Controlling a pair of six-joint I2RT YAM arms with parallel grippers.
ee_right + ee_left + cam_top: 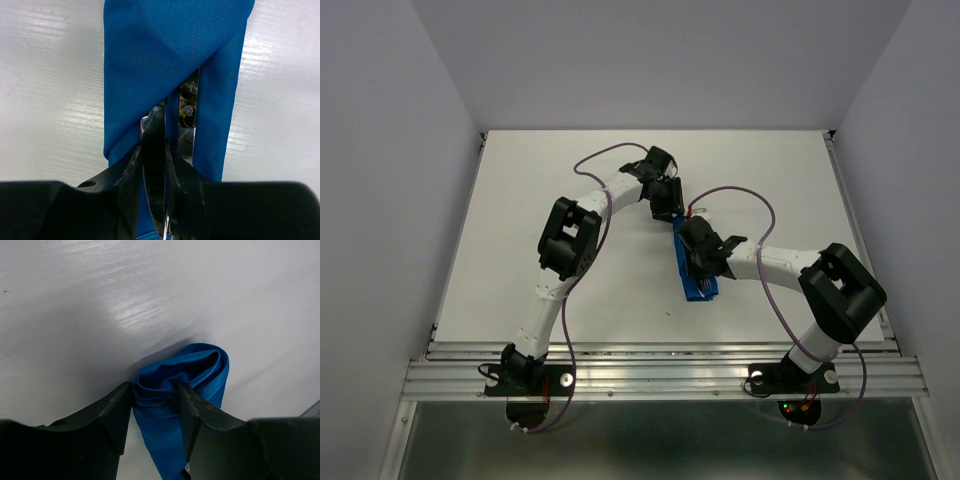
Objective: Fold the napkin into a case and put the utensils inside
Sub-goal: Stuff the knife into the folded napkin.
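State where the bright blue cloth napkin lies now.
Top view: blue napkin at the white table's centre, far end in the left claw, right claw over it.

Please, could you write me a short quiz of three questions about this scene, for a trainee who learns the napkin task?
1. True or false: shiny metal utensils show inside the narrow bright blue cloth case.
2. The left arm's black fingers grip: A) the case's folded end; B) a fork; C) a cup.
3. Which arm's fingers pinch a utensil?
Key: 1 true; 2 A; 3 the right arm's fingers.
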